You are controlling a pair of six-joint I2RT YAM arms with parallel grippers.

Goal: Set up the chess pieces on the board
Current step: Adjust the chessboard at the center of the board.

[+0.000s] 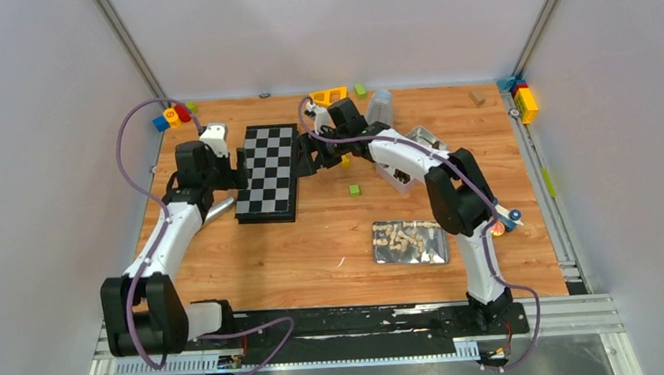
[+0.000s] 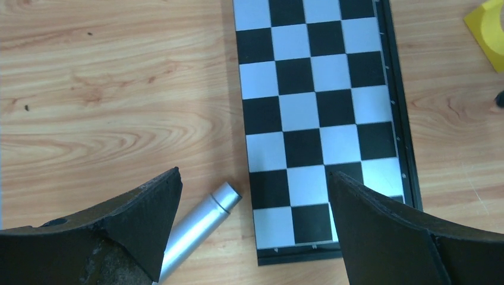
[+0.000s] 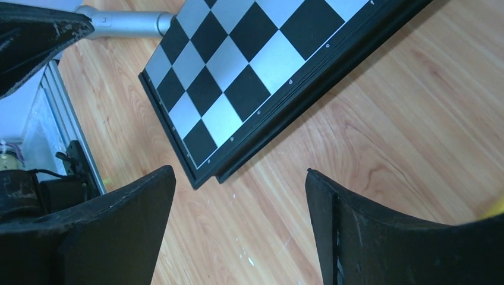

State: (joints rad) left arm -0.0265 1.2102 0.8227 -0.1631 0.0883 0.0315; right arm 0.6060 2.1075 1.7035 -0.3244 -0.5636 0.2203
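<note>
The left gripper (image 2: 254, 175) stands wide open with nothing between its fingers. It hangs over the near end of the chessboard (image 2: 315, 107), one finger above the bare wood and the other above the board's corner. A silver tube (image 2: 202, 228) lies on the wood just beside that corner, at the lower middle of the left wrist view, and a yellow block (image 2: 490, 29) shows at the upper right edge.

The right gripper (image 3: 239, 172) is open too and grips nothing. It sits low over the table, close to a corner of the board, which fills the upper middle of its view; the edge there shows 2 stacked layers.

From above, the chessboard (image 1: 267, 173) lies left of centre, folded, showing 4 columns of 8 squares with no piece on it. The left gripper (image 1: 237, 171) is at its left edge and the right gripper (image 1: 307, 158) at its right edge. The chess pieces (image 1: 407, 238) lie heaped in a metal tin (image 1: 439, 255) at the lower right of the table (image 1: 298, 260), well apart from the board. A small green block (image 1: 355, 188) lies between them.
</note>
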